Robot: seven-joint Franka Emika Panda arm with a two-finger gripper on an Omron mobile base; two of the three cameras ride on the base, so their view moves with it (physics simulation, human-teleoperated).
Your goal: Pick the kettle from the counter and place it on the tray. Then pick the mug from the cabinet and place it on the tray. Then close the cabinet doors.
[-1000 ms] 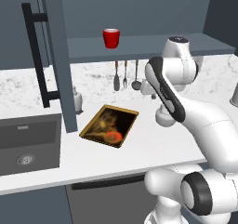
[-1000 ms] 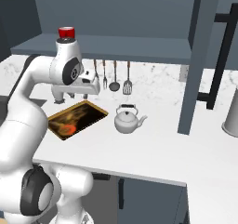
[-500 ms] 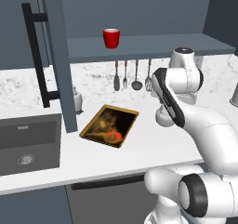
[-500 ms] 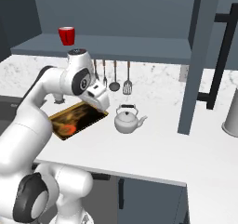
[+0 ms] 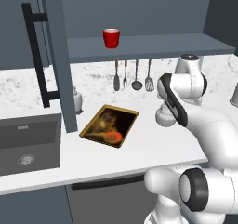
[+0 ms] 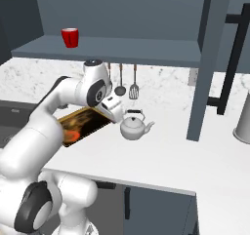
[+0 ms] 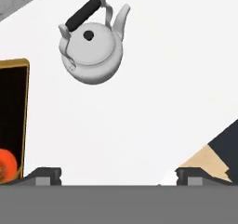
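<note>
We hold our pincer point(image 7: 118, 174) spread wide and empty above the worktop point(image 7: 176, 79), since the kettle point(image 7: 91, 46) just beside the tray point(image 7: 18, 79) awaits grasping.

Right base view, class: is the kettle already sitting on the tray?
No. The kettle stands on the white counter, beside the tray, not on it.

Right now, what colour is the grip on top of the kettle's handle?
Black, on a silvery-white kettle; the hand view shows it best.
</note>
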